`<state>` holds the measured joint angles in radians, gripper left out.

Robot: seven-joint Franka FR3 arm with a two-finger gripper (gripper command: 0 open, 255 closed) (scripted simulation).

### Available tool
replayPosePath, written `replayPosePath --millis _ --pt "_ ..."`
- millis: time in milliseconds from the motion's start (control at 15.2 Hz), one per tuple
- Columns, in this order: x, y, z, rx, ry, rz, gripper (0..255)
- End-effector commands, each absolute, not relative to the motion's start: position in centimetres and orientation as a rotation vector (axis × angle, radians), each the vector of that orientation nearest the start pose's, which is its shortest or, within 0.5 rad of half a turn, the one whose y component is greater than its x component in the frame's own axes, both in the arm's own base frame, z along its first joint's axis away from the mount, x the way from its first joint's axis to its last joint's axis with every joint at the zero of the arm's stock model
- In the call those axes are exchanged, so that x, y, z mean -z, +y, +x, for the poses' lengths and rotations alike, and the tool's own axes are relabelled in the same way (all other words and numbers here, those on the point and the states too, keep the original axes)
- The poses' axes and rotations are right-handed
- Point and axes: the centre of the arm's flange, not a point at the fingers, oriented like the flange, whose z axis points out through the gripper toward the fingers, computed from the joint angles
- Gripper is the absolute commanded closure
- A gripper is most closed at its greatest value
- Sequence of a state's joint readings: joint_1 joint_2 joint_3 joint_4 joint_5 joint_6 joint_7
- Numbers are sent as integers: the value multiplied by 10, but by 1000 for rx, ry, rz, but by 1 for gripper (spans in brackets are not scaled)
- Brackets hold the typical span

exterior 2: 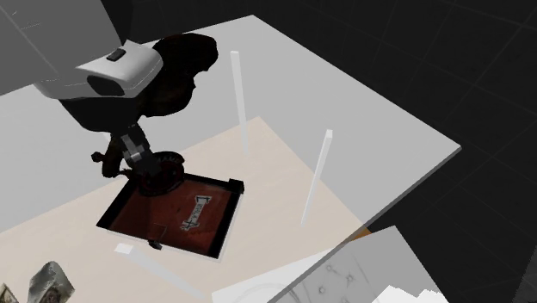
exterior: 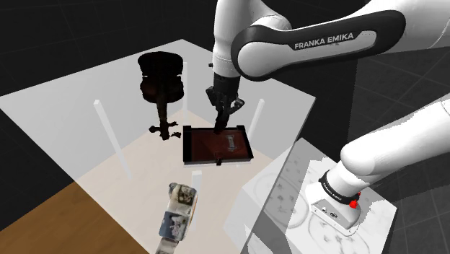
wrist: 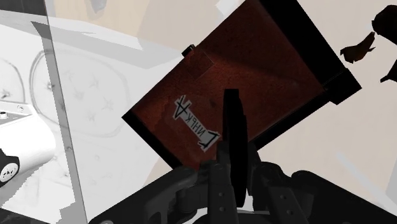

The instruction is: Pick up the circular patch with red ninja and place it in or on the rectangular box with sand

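A thin dark round patch (wrist: 232, 127) stands edge-on between my black fingers, and my gripper (wrist: 231, 181) is shut on it. It hangs just over the dark red rectangular box (wrist: 254, 70), above the box's far side. In the shoulder view the gripper (exterior: 220, 117) points down at the box (exterior: 205, 148), which has a black rim and a pale label inside. In the second exterior view the patch (exterior 2: 165, 168) shows as a dark disc at the gripper (exterior 2: 146, 163), over the far left corner of the box (exterior 2: 138, 211). The patch's picture is too dark to make out.
A dark violin-shaped object (exterior: 162, 79) lies beyond the box towards the shoulder view's left. Thin white posts (exterior: 105, 126) stand around the pale table (exterior: 65, 108). A crumpled printed packet (exterior: 180, 209) lies nearer the front. My stand (exterior: 339, 216) is at the lower right.
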<state>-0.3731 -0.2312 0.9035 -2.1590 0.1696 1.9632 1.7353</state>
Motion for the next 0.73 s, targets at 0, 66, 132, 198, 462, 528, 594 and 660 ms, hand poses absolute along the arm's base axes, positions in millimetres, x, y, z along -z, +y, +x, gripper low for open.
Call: replayPosePath --millis 0,66,132,198,462,528,594,660 --pt "-441 275 419 7 1921 -2550 255" --pt "-436 275 419 7 1921 -2550 255" --pt "-431 275 419 7 1921 -2550 255" --pt "-426 275 419 7 1921 -2550 255" --pt "-415 275 419 7 1921 -2550 255" --pt "-415 275 419 7 1921 -2550 255" --pt "-415 275 419 7 1921 -2550 255" --pt "-415 275 419 7 1921 -2550 255"
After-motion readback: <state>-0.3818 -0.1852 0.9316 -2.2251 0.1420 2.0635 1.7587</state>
